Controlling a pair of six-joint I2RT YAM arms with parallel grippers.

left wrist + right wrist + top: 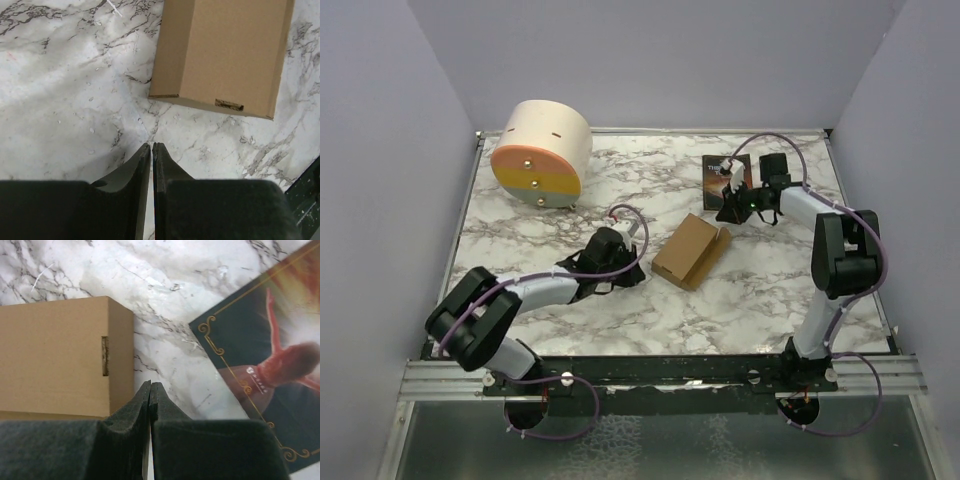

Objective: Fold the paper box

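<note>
The paper box (692, 251) is plain brown cardboard, folded into a small rectangular box lying on the marble table near the middle. It shows in the left wrist view (222, 52) and in the right wrist view (55, 357). My left gripper (636, 272) is shut and empty, just left of the box, apart from it; its tips show in the left wrist view (151, 146). My right gripper (728, 212) is shut and empty, just beyond the box's far right corner; its tips show in the right wrist view (150, 385).
A dark-covered paperback book (725, 177) lies behind the right gripper, also in the right wrist view (270, 360). A big cream cylinder with an orange-yellow face (540, 152) stands at the back left. Lavender walls enclose the table (570, 320).
</note>
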